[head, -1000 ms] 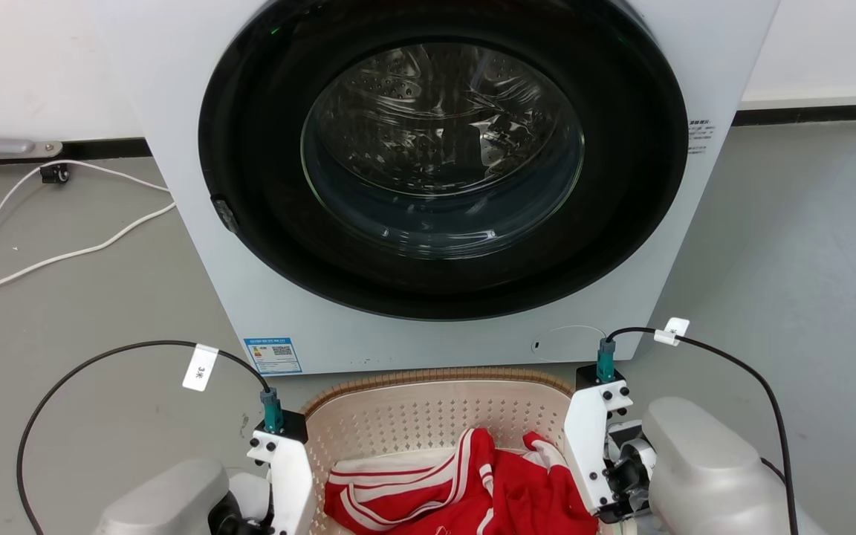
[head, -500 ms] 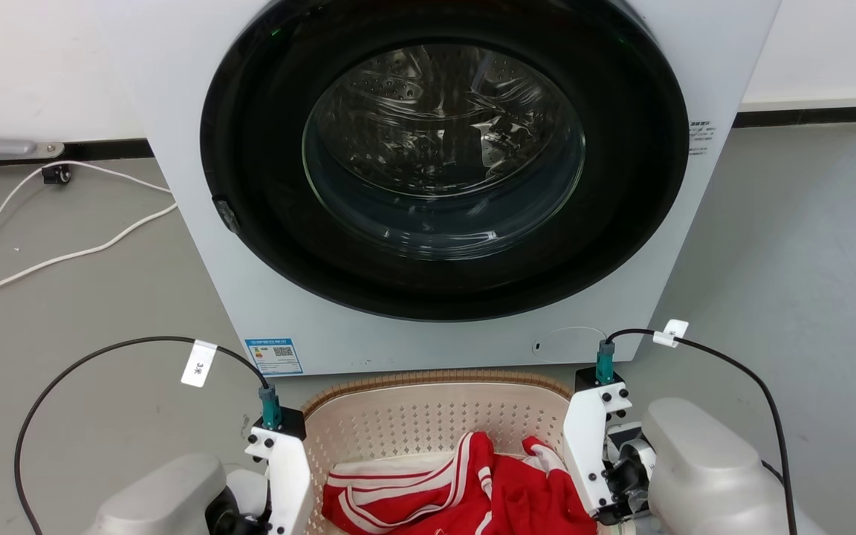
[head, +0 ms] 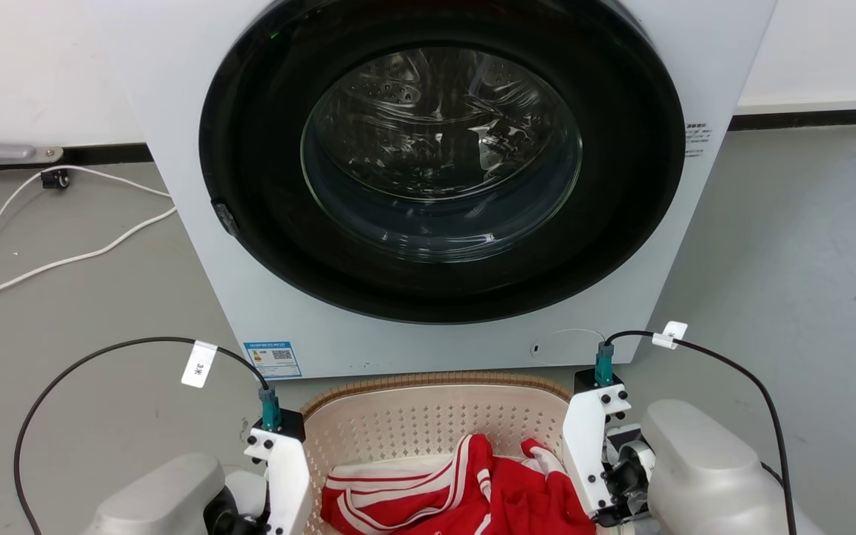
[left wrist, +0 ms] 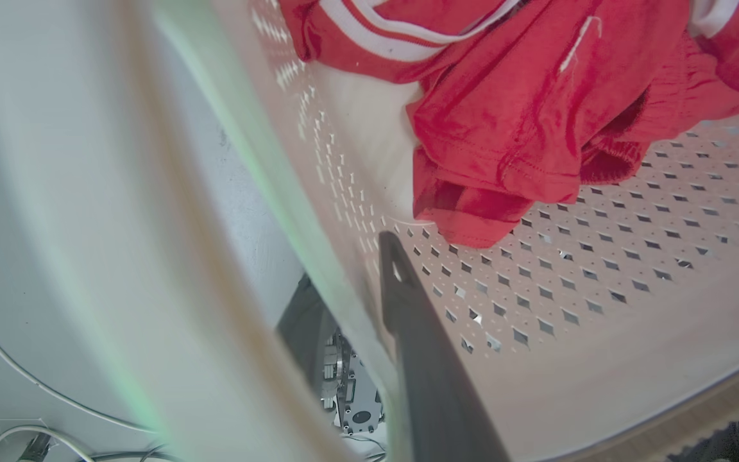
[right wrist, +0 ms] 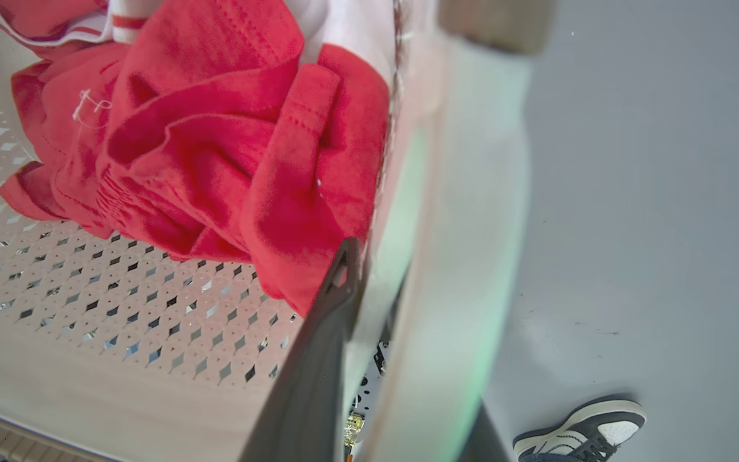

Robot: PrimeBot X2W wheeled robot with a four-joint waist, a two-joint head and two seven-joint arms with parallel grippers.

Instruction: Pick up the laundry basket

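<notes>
The laundry basket (head: 435, 385), cream and perforated with a brown woven-look rim, sits at the bottom centre of the head view, right in front of the washing machine. A red garment with white stripes (head: 465, 487) lies inside it. My left gripper (left wrist: 350, 263) straddles the basket's left wall (left wrist: 536, 282): one dark finger (left wrist: 417, 333) presses the inside, and the other is mostly hidden outside. My right gripper (right wrist: 373, 269) clamps the right wall (right wrist: 119, 301) the same way, with its inner finger (right wrist: 318, 359) against the perforated side and the red cloth (right wrist: 235, 147).
A white front-loading washing machine (head: 443, 171) with its round glass door shut stands directly ahead, close to the basket's far rim. White cables (head: 64, 256) trail over the grey floor at the left. A person's shoe (right wrist: 578, 427) rests on the floor beside the basket's right side.
The whole head picture has shifted down a few pixels, so the camera has moved. Both grippers stay at the basket's sides, and the garment lies as before.
</notes>
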